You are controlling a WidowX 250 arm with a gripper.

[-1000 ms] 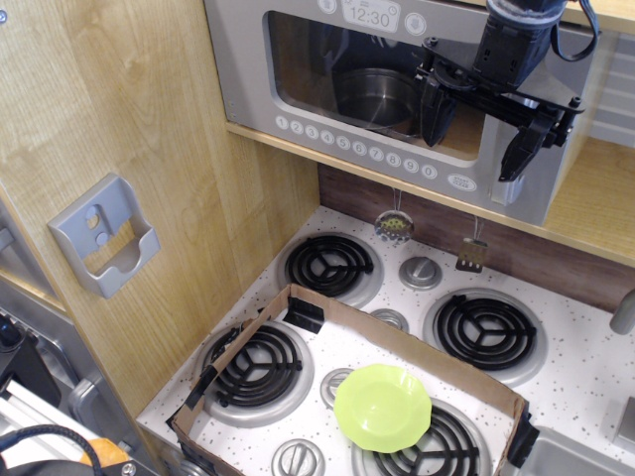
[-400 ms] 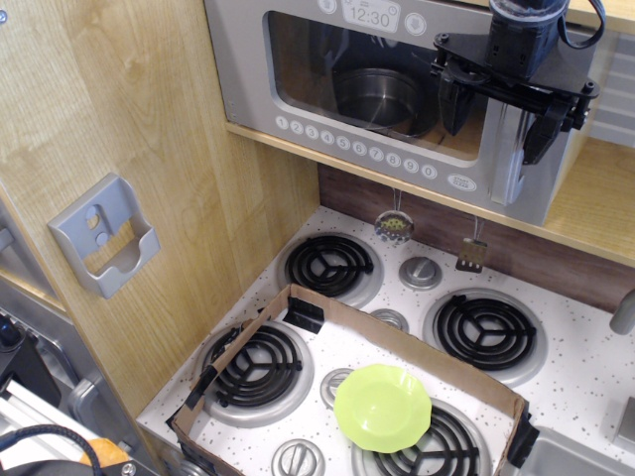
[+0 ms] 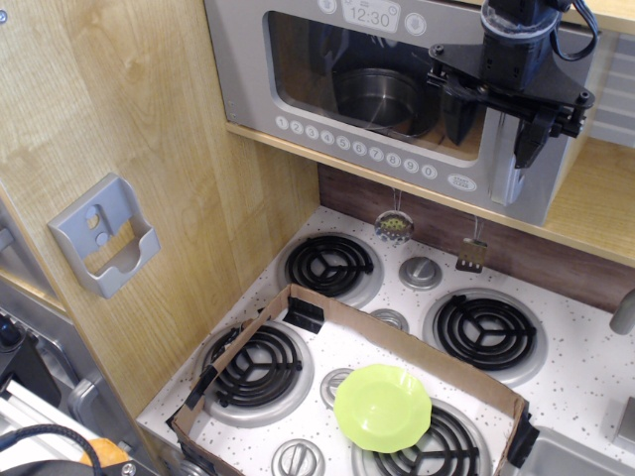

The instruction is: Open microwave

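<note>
The grey microwave [image 3: 298, 74] sits on a wooden shelf at the top, its windowed door shut. It has a 12:30 display [image 3: 369, 15] and a row of round white buttons [image 3: 352, 147]. A metal pot [image 3: 382, 99] shows through the window. The silver curved handle [image 3: 504, 177] runs down the door's right side. My black gripper [image 3: 493, 134] is open in front of the door, one finger on each side of the handle's upper part. Whether the fingers touch the handle I cannot tell.
A small grey holder [image 3: 104, 236] hangs on the wooden wall at left. Below is a toy stove with black burners [image 3: 486, 330], a cardboard tray [image 3: 298, 302] and a green plate [image 3: 382, 407]. Two small utensils [image 3: 394, 226] hang under the shelf.
My gripper has shifted right and levelled out from its tilted pose. Its fingers now stand on either side of the handle. The door has not moved.
</note>
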